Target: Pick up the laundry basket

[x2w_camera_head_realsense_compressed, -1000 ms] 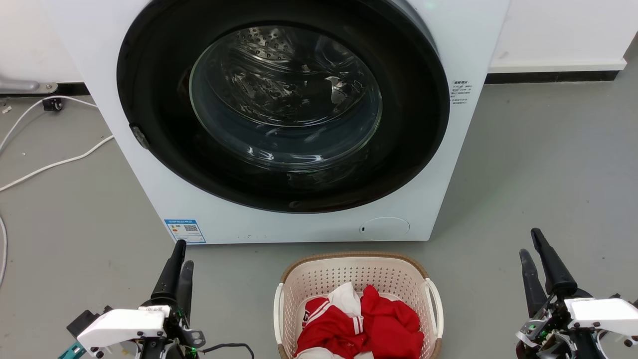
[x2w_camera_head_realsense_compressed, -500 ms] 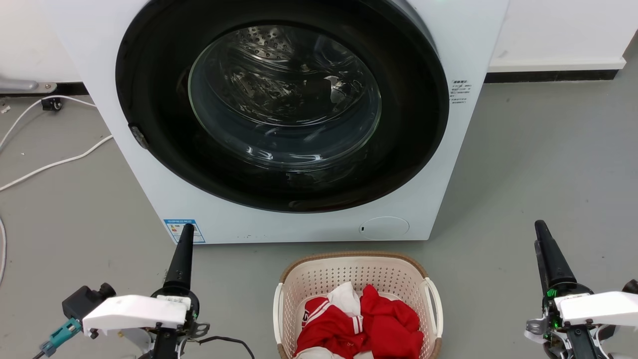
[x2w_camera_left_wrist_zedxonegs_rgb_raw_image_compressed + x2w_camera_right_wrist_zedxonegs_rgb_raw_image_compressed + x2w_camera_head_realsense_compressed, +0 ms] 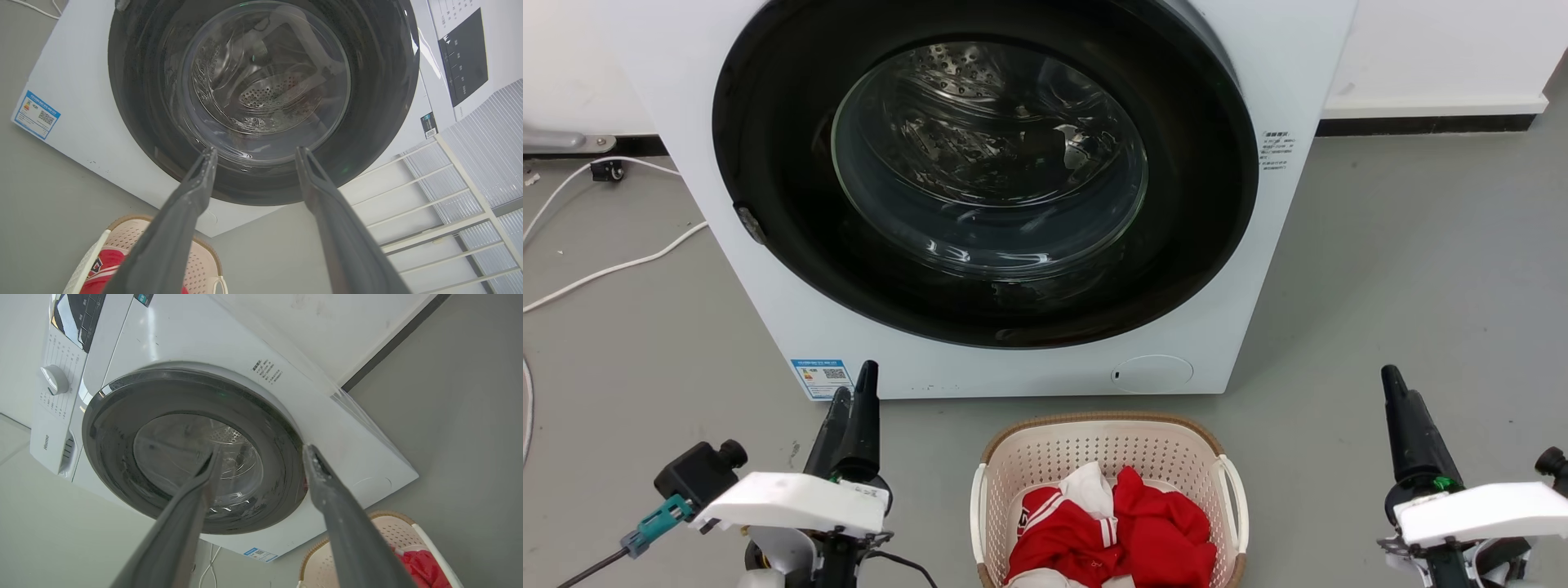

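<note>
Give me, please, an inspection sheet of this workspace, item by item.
Surface: grey floor; the basket stands on it.
Job's things: laundry basket upright in front of the washing machine, with red and white clothes inside; not gripped.
Clutter: a grey metal piece at the foot of the wall.
Claws: left claw open, on the basket's left; right claw open, on its right; both hold nothing.
Cables: white cables on the floor, left of the washing machine.
Surroundings: the washing machine's round door looks shut; white wall; white rack.
</note>
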